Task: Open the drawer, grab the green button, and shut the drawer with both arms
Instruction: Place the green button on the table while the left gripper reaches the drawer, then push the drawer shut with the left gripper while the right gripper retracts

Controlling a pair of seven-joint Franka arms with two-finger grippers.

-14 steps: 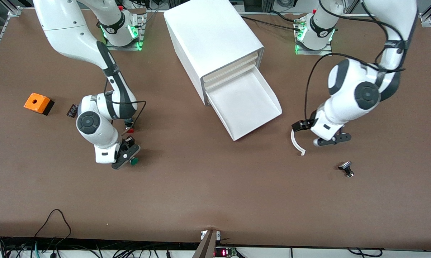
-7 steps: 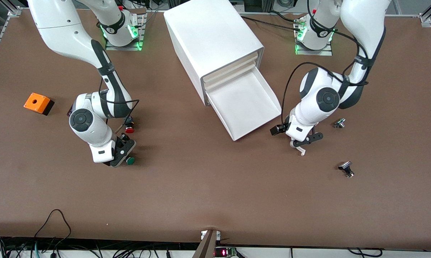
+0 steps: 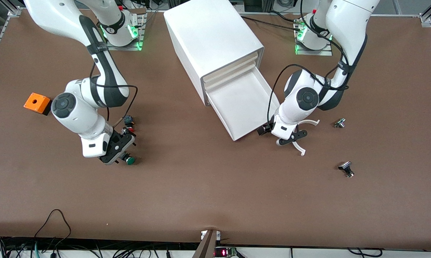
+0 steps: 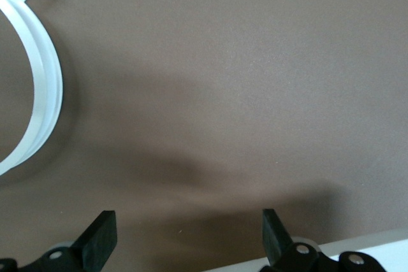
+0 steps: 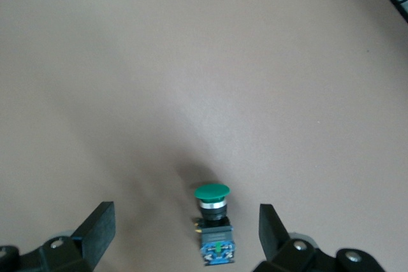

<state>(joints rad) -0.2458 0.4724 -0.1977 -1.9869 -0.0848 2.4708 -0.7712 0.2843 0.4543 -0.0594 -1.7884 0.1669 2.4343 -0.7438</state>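
- right gripper [image 3: 118, 152] lets go of the green button [image 3: 130, 160], fingers now spread, button lying on the table
- left gripper [image 3: 290, 138] swings in beside the open drawer [image 3: 242, 104]

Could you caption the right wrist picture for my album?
Green button lying on the table between the open right gripper.

The button [image 3: 130, 160] lies on the table [image 3: 208, 193], well apart from the drawer [image 3: 244, 107].

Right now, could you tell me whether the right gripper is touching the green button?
Apart. The right wrist view shows the green button lying on the table between the open jaws of the right gripper, with bare table on both sides.
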